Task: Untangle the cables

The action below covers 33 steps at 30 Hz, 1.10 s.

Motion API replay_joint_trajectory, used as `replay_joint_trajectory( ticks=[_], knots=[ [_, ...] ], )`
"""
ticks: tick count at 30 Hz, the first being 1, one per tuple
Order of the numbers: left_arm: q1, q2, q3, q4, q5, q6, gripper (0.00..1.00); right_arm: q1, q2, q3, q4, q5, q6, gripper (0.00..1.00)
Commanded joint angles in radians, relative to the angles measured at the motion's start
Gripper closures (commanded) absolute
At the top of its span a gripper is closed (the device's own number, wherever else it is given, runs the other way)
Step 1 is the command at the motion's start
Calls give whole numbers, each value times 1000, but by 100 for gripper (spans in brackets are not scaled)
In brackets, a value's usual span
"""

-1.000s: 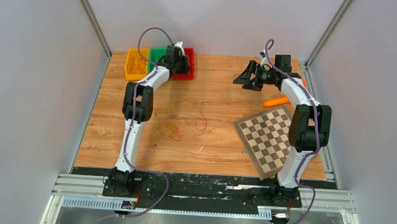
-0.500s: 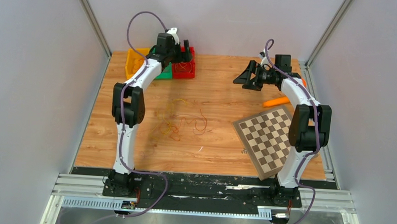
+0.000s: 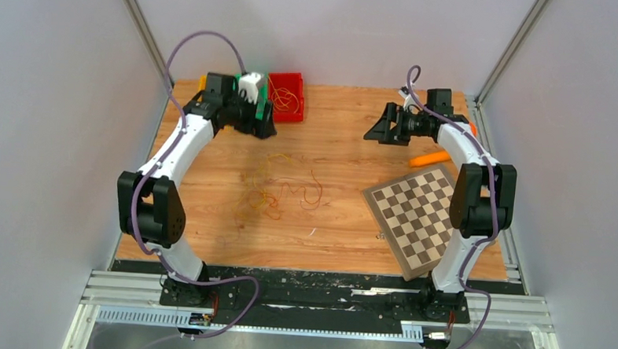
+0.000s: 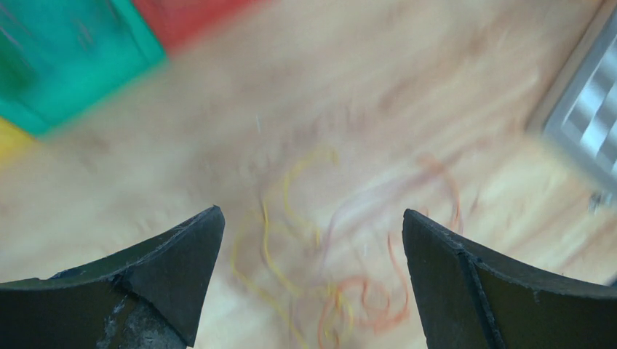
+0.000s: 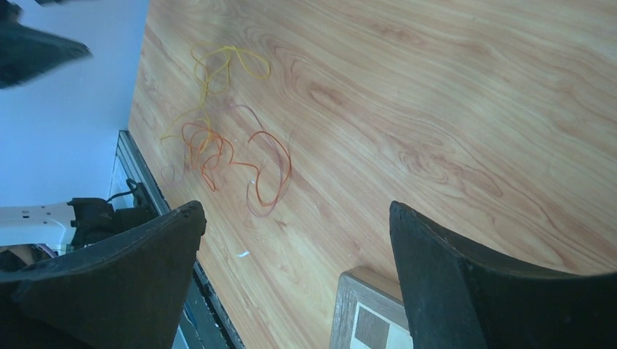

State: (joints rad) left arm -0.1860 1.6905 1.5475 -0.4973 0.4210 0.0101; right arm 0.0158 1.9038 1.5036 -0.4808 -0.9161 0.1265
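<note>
jaws apart, clear of cables (image 3: pixel 280 190) (left elbow (image 3: pixel 151 212) outward)

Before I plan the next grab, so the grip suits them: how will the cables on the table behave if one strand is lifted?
The cables look hair-thin and curly, so probably floppy and light. Their loops overlap, so lifting one would likely drag neighbours. Lying flat on the table, they may be hard to pinch.

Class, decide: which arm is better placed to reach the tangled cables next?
Probably left: the open left gripper hangs nearer the thin curly yellow, orange and red cables; the open right gripper stands farther off.
</note>
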Motion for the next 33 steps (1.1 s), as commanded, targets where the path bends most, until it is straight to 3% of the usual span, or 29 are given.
replay_joint_trajectory(
  ticks=[1, 9, 17, 19, 21, 22, 27, 29, 31, 33],
  knots=[
    [10, -31, -173, -191, 62, 111, 0, -5, -53, -16, -62, 3, -103, 5],
    [-39, 84, -229, -51, -68, 44, 0, 22, -63, -14, -123, 13, -167, 5],
    [-75, 244, -178, 33, -248, 12, 0, 22, -86, -14, -138, 32, -189, 5],
    [-78, 279, -137, 0, -249, 18, 7, 21, -91, -12, -140, 35, -193, 5],
    [-79, 293, -117, -11, -243, 25, 22, 24, -93, -12, -142, 34, -193, 6],
    [-81, 297, -111, -10, -241, 37, 35, 23, -94, -13, -141, 33, -191, 5],
    [-87, 362, -7, -69, -239, 88, 53, 27, -91, -6, -141, 34, -190, 6],
    [-88, 373, 33, -99, -227, 118, 84, 28, -91, 8, -142, 39, -191, 6],
    [-88, 340, 59, -125, -208, 136, 99, 28, -96, 25, -143, 47, -195, 6],
    [-87, 264, 65, -140, -180, 146, 100, 28, -104, 37, -145, 48, -200, 6]
  ],
)
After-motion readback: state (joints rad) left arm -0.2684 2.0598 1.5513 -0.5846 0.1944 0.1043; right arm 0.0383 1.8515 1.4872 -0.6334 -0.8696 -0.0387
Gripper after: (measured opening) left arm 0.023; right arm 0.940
